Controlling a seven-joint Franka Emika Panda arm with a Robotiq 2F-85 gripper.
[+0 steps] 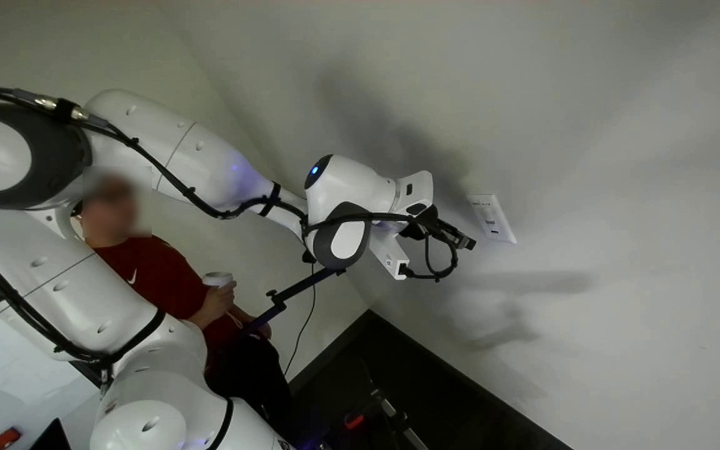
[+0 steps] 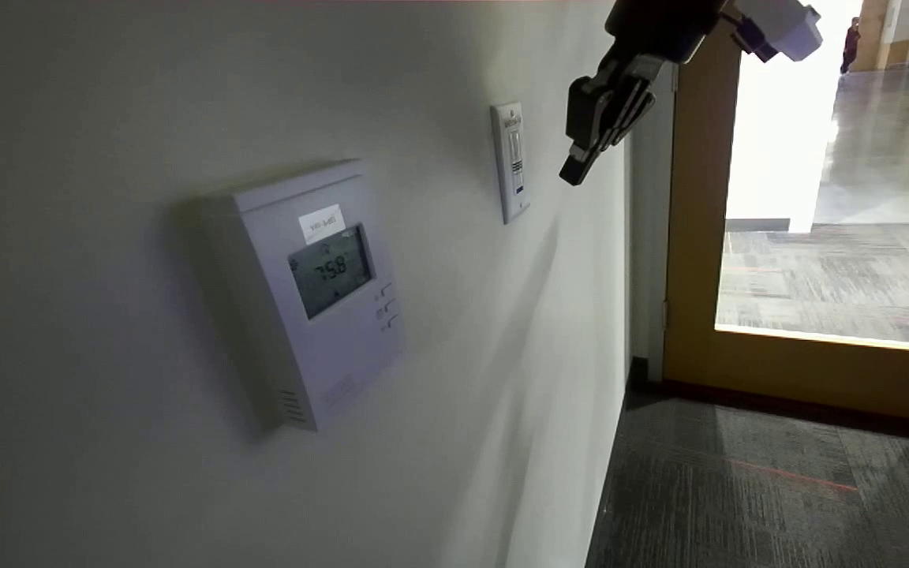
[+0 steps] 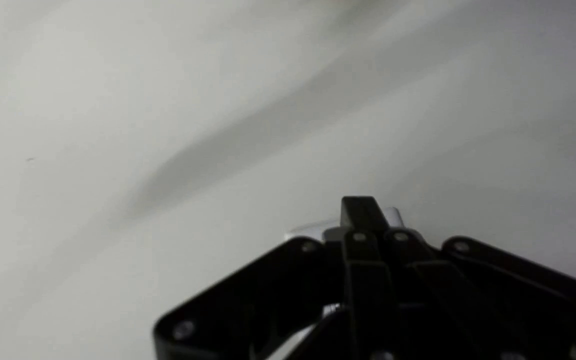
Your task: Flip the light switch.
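While the black, jointed, two-fingered tool point(image 1: 467, 242) hangs near the pale painted wall point(image 1: 616, 250), the white, rectangular, plastic-looking light switch point(image 2: 511, 162) sits fixed on that same wall, just beside the tip. Gap visible in an exterior view, so no contact there. In the wrist view the plate is mostly hidden behind the tool, only bits of it showing. Fingers point(image 3: 360, 215) pressed together, nothing seen between them; one tip reaches further than its neighbour.

The narrow, upright control strip point(image 2: 515, 151) runs down the plate's middle, dark marks low on it. Too small to tell its position, or whether it toggles or slides.

Handling, my guess: plate is anchored, so weight doesn't matter. Hard, stiff, smooth plastic; moving part likely light, slight resistance. Not much to pinch, so push instead: longer tip against one end of the strip, force along the plate rather than into it. Tip could skid on the smooth face; a hard press could crack the plate. Next move probably calls for lining the tip up with the strip. White boxy thermostat with grey screen point(image 2: 352, 339) is well apart, likely not in the way.
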